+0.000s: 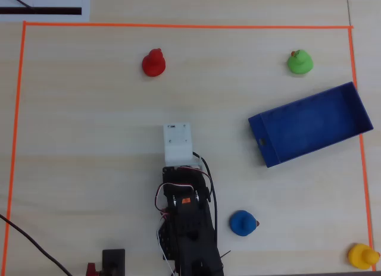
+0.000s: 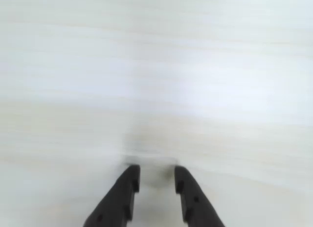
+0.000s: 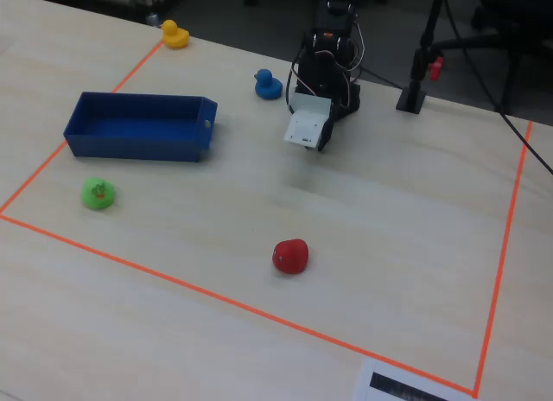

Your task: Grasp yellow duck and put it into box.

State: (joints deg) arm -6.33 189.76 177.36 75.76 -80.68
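Looking through the wrist view, you see the gripper (image 2: 155,177) with its two dark fingers (image 2: 128,185) spread a little, a narrow gap between the tips and nothing between them; they hang over bare pale table (image 2: 156,65), which is blurred. In the overhead view your arm (image 1: 187,228) sits low in the middle, its white head (image 1: 178,144) pointing up the picture, touching no toy.

The box (image 1: 309,124) lies to the right of the arm in that view, tilted, and you can see its blue floor bare in the fixed view (image 3: 138,124).

The yellow duck (image 1: 364,256) stands well below the box in the overhead view, at the lower right corner, just by the orange tape (image 1: 178,26). The blue duck (image 1: 243,222) is between box and arm base, below the box; the green duck (image 1: 299,62) is above the box; the red duck (image 1: 153,63) is far to its left.
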